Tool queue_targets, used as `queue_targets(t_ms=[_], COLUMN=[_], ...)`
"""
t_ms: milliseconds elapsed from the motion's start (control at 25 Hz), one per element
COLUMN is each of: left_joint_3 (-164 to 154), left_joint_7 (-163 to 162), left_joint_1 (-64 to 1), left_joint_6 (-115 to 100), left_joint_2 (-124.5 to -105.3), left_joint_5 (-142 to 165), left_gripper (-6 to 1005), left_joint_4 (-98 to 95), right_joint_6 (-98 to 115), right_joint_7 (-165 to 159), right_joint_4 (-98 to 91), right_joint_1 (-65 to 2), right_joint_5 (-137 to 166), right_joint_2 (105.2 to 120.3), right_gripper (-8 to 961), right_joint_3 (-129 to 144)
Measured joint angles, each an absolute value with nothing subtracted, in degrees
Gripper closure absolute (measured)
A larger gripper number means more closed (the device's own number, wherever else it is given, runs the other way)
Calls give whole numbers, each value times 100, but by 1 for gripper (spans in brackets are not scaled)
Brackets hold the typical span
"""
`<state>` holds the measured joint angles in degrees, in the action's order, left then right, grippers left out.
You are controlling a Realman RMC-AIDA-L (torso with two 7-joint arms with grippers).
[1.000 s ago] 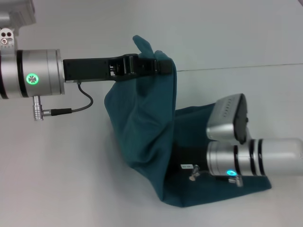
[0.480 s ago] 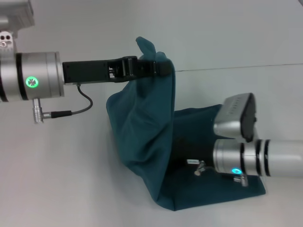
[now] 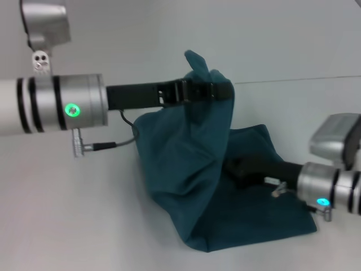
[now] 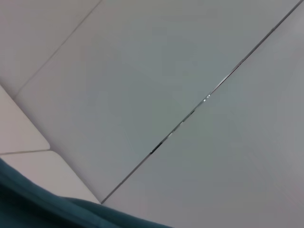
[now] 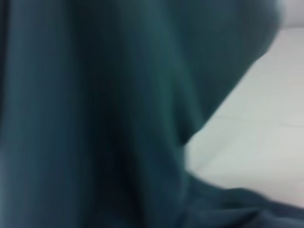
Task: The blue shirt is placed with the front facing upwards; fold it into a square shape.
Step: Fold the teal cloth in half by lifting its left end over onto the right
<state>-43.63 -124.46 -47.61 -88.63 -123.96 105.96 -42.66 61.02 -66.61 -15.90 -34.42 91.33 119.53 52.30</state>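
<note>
The blue shirt [image 3: 186, 169] is a dark teal heap on the white table; its lettering is hidden. My left gripper [image 3: 217, 90] is shut on a bunched edge of the shirt and holds it lifted, so the cloth hangs down in a drape. My right gripper [image 3: 240, 169] reaches in from the right, low over the flat part of the shirt, with its tip under the hanging cloth. The shirt fills most of the right wrist view [image 5: 95, 114]. A strip of the shirt shows in the left wrist view [image 4: 47, 211].
The white table [image 3: 84, 226] lies all around the shirt. A thin seam line [image 3: 304, 79] runs across the table behind the shirt; it also shows in the left wrist view [image 4: 204, 99].
My left gripper has carried the lifted shirt edge to the right. My right arm has drawn back to the right, and its black gripper now shows over the shirt.
</note>
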Motion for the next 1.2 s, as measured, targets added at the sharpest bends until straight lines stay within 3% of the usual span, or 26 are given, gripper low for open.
queue_targets(t_ms=[440,1200], left_joint_3=[-4462,-5505], left_joint_7=[-11819,-11445], left_joint_1=[-5103,-5201], left_joint_6=[-8584,-7557], left_joint_2=[-12424,-12468], left_joint_5=[10418,9313], left_gripper=[968,967], left_joint_4=[-3222,-2603], right_joint_6=[6372,6425], right_joint_7=[-6804,-7023], right_joint_4=[-2116,-2135], right_joint_1=[-2793,-2712], right_joint_5=[9008,9061], right_joint_2=[11877,11797], right_gripper=[942,941], right_joint_3=[4539,4479])
